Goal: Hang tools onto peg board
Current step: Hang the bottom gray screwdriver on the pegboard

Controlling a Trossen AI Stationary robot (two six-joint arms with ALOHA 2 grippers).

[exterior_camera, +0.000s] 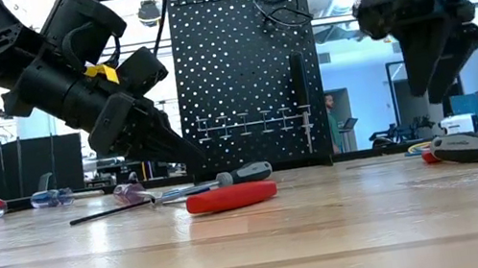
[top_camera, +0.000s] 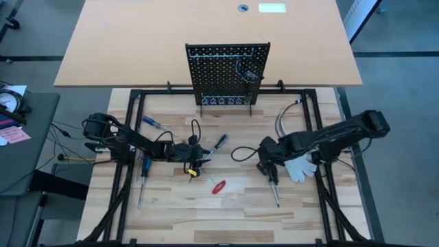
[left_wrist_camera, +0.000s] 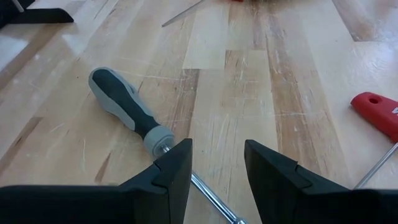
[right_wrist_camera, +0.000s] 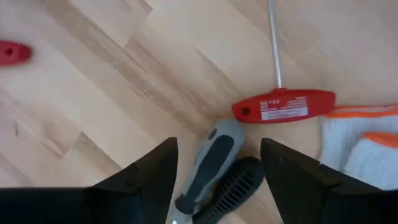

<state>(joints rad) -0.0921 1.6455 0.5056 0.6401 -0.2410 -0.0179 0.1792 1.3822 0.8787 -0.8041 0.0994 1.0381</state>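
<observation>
Right gripper (right_wrist_camera: pixel 217 180) open, empty, hanging just above a grey-and-black screwdriver (right_wrist_camera: pixel 208 165) with a ribbed grip, beside a red T-handle tool (right_wrist_camera: pixel 284 106) and a white glove (right_wrist_camera: pixel 364 146). Left gripper (left_wrist_camera: pixel 217 171) part open, empty, low over a steel shaft with a grey-black handle (left_wrist_camera: pixel 124 109) on pale wood. Black perforated peg board (top_camera: pixel 226 72) upright at the table's far edge.

The black peg board (top_camera: pixel 227 74) stands upright at the tabletop's far edge, hooks along its bottom row. Before it, screwdrivers lie flat and scattered: a blue-handled one (top_camera: pixel 150 123) at left, a grey-and-black one (left_wrist_camera: pixel 129 111) mid-table, a red T-handled one (right_wrist_camera: pixel 284 105) at right.
</observation>
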